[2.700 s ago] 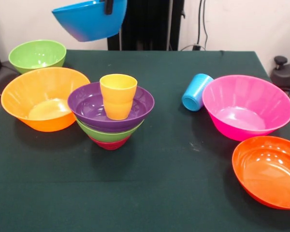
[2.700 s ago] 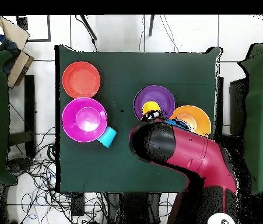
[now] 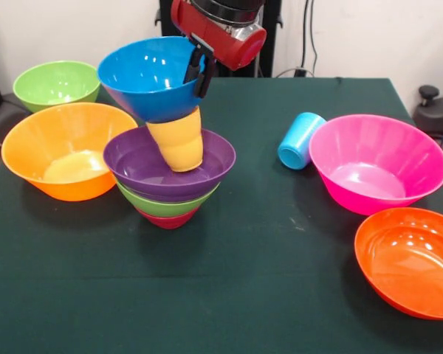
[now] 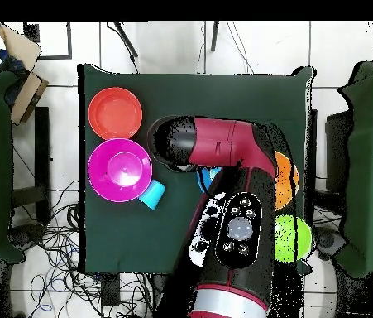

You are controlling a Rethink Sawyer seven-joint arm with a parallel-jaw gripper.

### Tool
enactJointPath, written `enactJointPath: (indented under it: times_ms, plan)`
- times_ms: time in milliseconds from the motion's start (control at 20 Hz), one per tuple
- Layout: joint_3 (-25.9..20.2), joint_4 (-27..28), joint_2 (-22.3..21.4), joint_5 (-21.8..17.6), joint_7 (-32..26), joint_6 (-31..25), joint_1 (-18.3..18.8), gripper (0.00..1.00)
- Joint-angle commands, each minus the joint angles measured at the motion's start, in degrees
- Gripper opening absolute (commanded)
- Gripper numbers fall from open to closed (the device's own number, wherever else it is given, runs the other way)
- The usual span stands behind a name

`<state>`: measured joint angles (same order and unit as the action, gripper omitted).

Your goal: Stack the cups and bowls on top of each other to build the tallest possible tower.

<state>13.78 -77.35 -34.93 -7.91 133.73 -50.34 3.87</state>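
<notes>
The tower stands left of centre: a small crimson bowl [image 3: 167, 219], a green bowl [image 3: 166, 203] and a purple bowl [image 3: 144, 166], nested. The yellow-orange cup [image 3: 181, 144] stands in the purple bowl, tilted. My gripper [image 3: 199, 70] is shut on the right rim of the blue bowl [image 3: 148, 74], which sits tilted on top of the cup. In the overhead view my arm hides the tower; only a sliver of the blue bowl [image 4: 210, 175] shows. The light blue cup [image 3: 300, 140] lies on its side right of centre and also shows in the overhead view [image 4: 151, 195].
A large orange bowl [image 3: 63, 147] stands touching the tower's left, with a green bowl [image 3: 57, 82] behind it. A large pink bowl [image 3: 376, 162] and a red-orange bowl [image 3: 410, 258] stand at the right on the dark green table [image 3: 266, 295].
My gripper has come down with the blue bowl from above and slightly to the left and set it onto the yellow-orange cup. The cup, upright before, now leans.
</notes>
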Motion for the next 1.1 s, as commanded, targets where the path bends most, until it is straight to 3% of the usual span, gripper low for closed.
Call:
enactJointPath:
  times_ms: [50,1100]
  plan:
    - [-0.7,2.3,2.3,-2.0,5.7,0.8,-1.9,0.00]
    - [-1.8,2.8,2.9,0.8,5.7,2.2,-2.3,0.00]
